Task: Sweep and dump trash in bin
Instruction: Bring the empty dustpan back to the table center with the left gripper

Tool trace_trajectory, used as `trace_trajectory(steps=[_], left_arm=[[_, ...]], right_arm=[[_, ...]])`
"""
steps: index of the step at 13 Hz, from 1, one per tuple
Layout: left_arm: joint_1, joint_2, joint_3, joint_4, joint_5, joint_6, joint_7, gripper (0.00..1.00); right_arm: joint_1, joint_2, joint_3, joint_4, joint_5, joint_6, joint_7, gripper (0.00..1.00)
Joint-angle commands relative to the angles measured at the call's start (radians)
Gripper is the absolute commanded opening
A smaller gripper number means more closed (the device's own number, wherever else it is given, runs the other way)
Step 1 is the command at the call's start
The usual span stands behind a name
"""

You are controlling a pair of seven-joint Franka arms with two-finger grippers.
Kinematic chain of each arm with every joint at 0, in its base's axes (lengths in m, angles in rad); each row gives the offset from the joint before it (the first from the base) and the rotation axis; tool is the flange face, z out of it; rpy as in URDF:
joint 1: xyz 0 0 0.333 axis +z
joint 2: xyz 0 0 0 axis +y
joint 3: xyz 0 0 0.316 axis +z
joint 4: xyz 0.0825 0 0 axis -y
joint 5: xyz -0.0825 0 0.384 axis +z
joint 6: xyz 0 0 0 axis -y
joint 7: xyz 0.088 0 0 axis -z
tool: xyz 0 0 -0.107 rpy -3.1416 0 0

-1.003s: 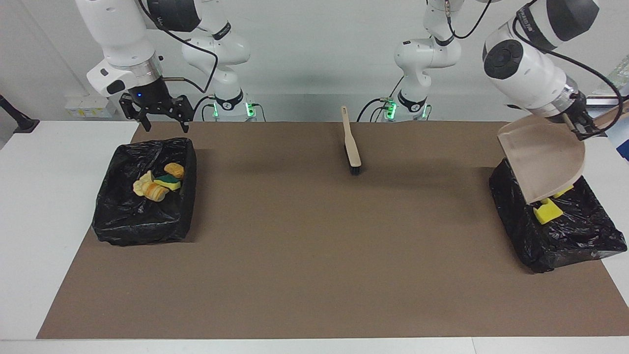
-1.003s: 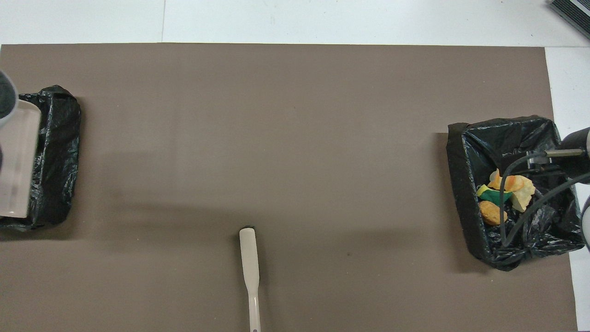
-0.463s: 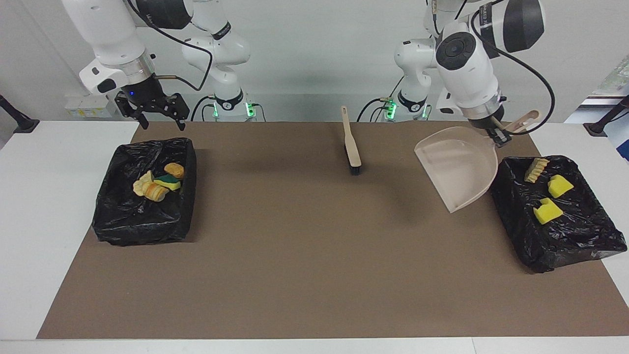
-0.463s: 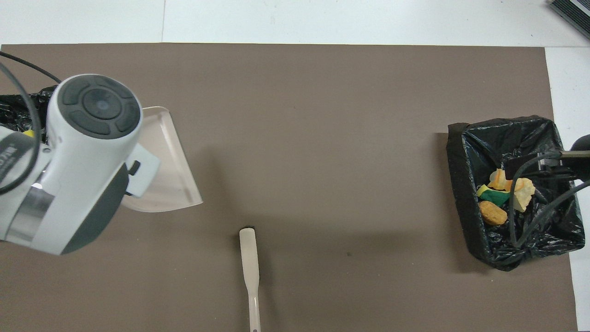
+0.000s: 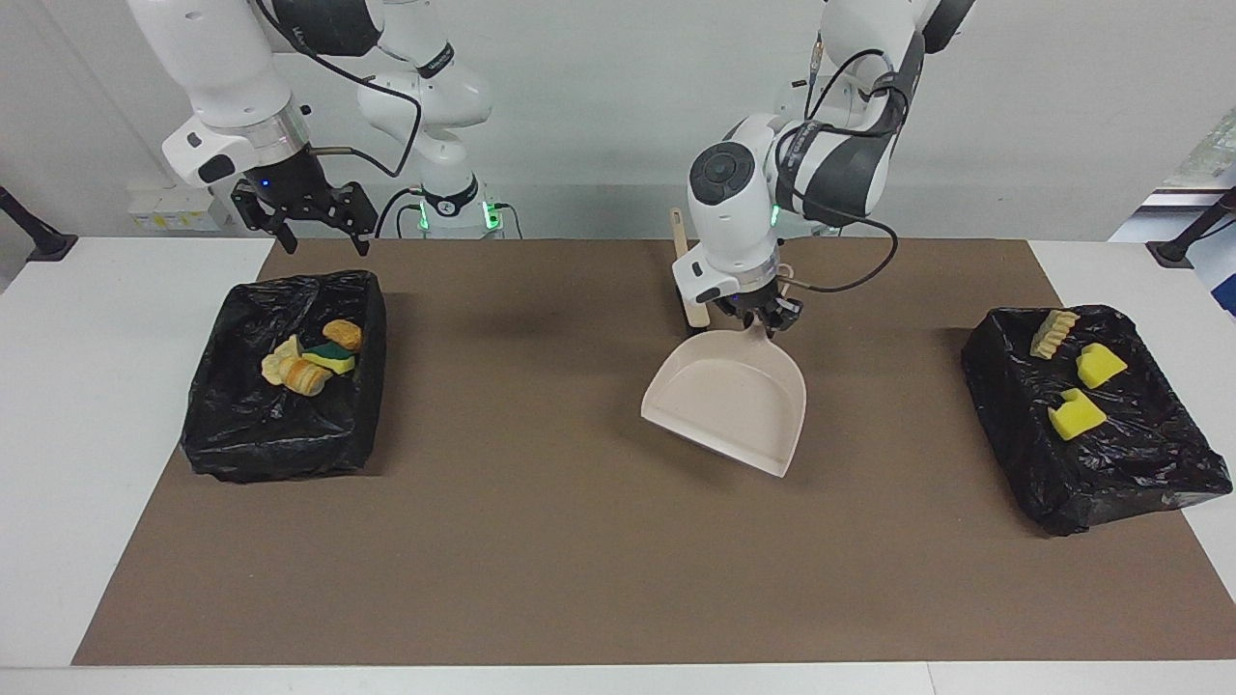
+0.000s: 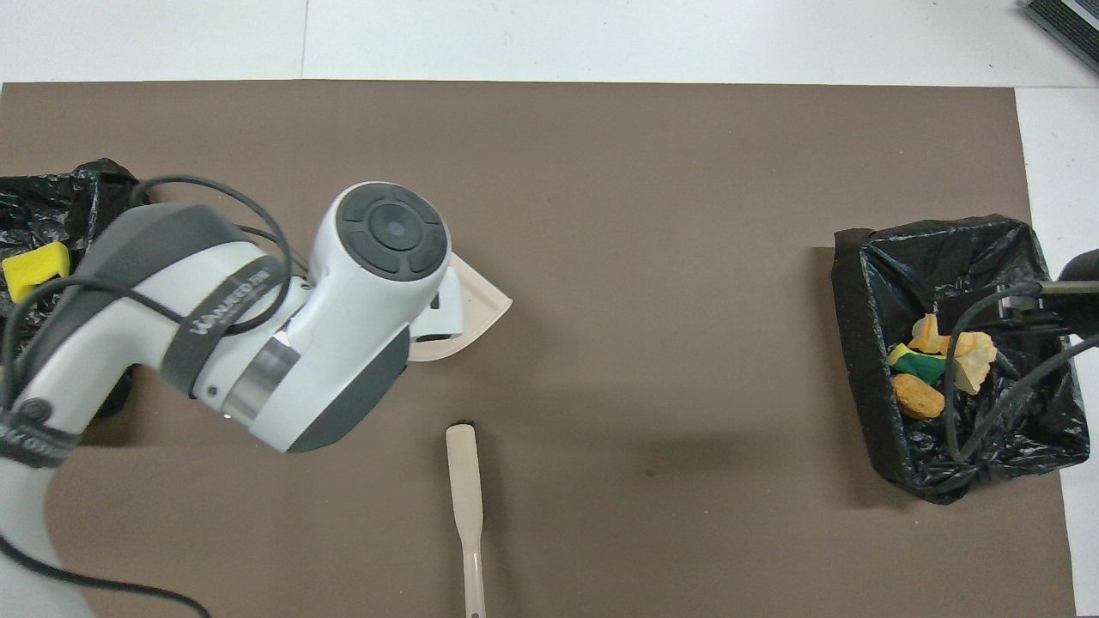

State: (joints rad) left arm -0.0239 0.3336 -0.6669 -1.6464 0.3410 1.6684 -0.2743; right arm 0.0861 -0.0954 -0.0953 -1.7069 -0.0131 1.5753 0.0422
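Dustpan carried away from the bin

The left pincer [image 5: 770,323] has swung the dustpan [image 5: 729,396] off the bin [image 5: 1139,473] to mid-mat beside the brush [image 6: 464,489], uncovering the scraps [image 5: 1077,417].

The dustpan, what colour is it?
The dustpan is pale beige all over, seen best in the facing view.

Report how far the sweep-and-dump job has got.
Done: no scraps show on the mat; the trash lies in the bin at the right arm's end, more pieces on the other bin.
In hand: the left end effector, shut on the empty dustpan, holds it over mid-mat beside the brush.
Left: setting the dustpan down.
The right end effector waits open.
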Motion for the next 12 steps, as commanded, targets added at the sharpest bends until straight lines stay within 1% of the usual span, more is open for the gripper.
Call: trace_trajectory(steps=[1, 2, 4, 6, 8, 10, 11, 12], left_arm=[[-0.037, 0.085, 0.000, 0.045, -0.033, 0.094, -0.164, 0.00], [-0.056, 0.100, -0.003, 0.040, -0.033, 0.135, -0.210, 0.00], [-0.094, 0.131, -0.002, 0.045, -0.025, 0.178, -0.311, 0.00], [-0.126, 0.142, 0.000, 0.042, -0.008, 0.195, -0.319, 0.00], [-0.125, 0.148, 0.000, 0.031, 0.019, 0.232, -0.336, 0.00], [-0.117, 0.156, 0.001, 0.020, 0.024, 0.255, -0.470, 0.00], [-0.117, 0.172, 0.004, 0.002, 0.041, 0.272, -0.514, 0.00], [-0.116, 0.189, 0.004, -0.009, 0.097, 0.293, -0.507, 0.00]], right_arm=[[-0.003, -0.023, 0.005, -0.023, 0.016, 0.014, -0.008, 1.00], [-0.003, -0.023, 0.005, -0.023, 0.016, 0.014, -0.025, 1.00], [-0.003, -0.023, 0.005, -0.025, 0.016, 0.015, -0.031, 1.00], [-0.002, -0.023, 0.006, -0.025, 0.015, 0.015, -0.030, 1.00], [-0.003, -0.023, 0.006, -0.025, 0.010, 0.015, -0.030, 1.00], [-0.003, -0.023, 0.006, -0.025, 0.008, 0.014, -0.028, 1.00], [-0.003, -0.023, 0.006, -0.025, 0.008, 0.014, -0.030, 1.00], [-0.003, -0.023, 0.006, -0.025, 0.008, 0.012, -0.031, 1.00]])
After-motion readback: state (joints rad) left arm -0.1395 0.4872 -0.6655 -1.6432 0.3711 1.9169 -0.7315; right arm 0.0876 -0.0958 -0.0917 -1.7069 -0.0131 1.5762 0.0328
